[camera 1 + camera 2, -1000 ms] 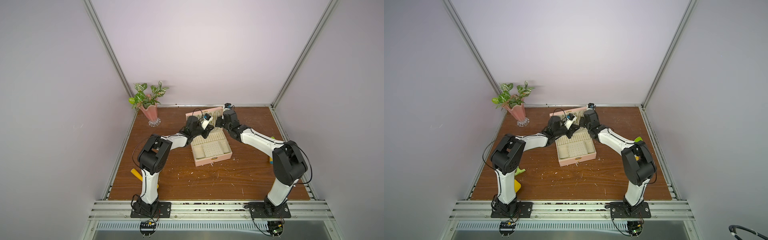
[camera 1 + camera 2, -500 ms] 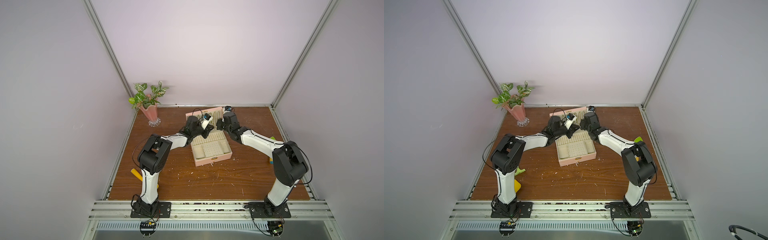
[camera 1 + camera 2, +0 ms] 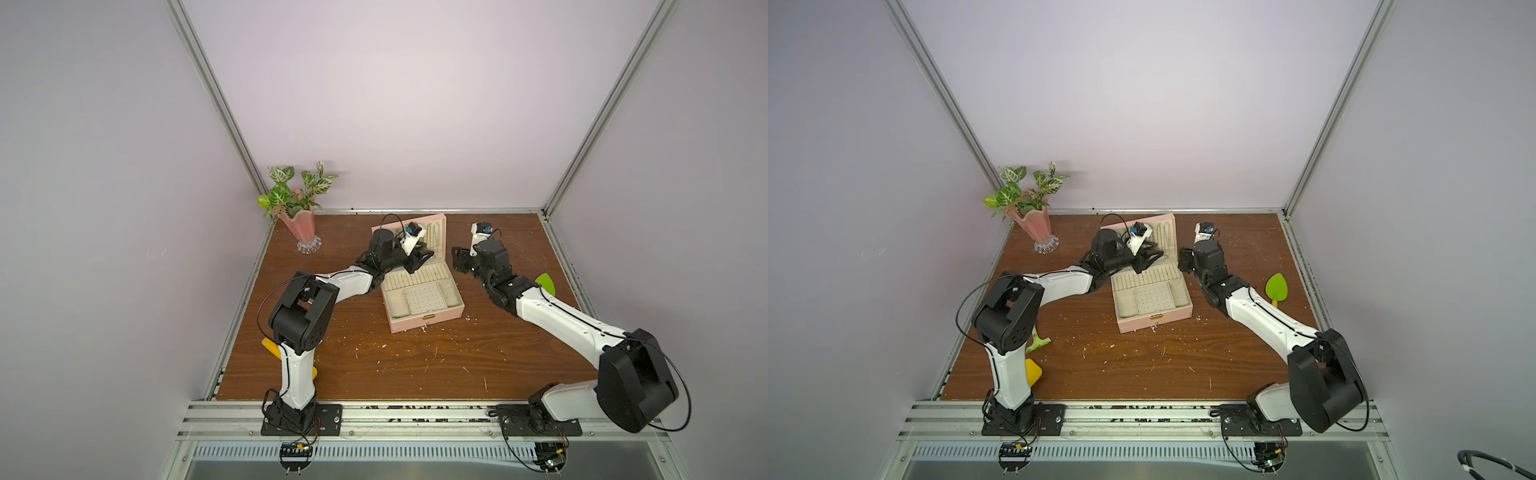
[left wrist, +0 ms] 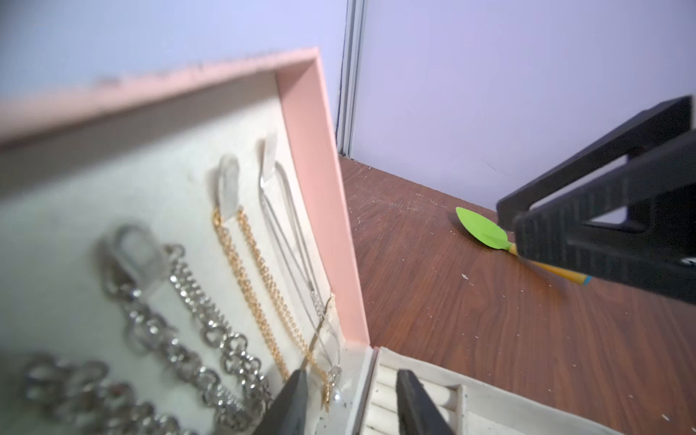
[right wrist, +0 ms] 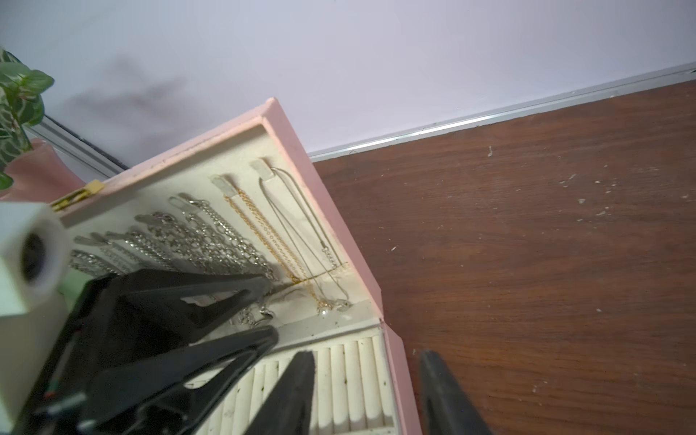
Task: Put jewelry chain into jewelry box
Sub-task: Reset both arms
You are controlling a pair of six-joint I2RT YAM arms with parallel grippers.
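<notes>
Both top views first: the jewelry box [image 3: 428, 322] lies open with its lid raised toward the back wall. The left gripper [image 3: 421, 262] noses in at the hinge while the right gripper [image 3: 458, 262] waits just beside the box.

Left wrist view: the jaws are parted and empty. The jewelry chain [image 4: 288, 222] hangs from the lid's end hook beside a gold chain [image 4: 244, 271], so it's in the box and, I'd say, draped that way to stay untangled.

Right wrist view: the pincer is spread and holds nothing. The chain's lower end is blurry, perhaps tucked at the crease.
</notes>
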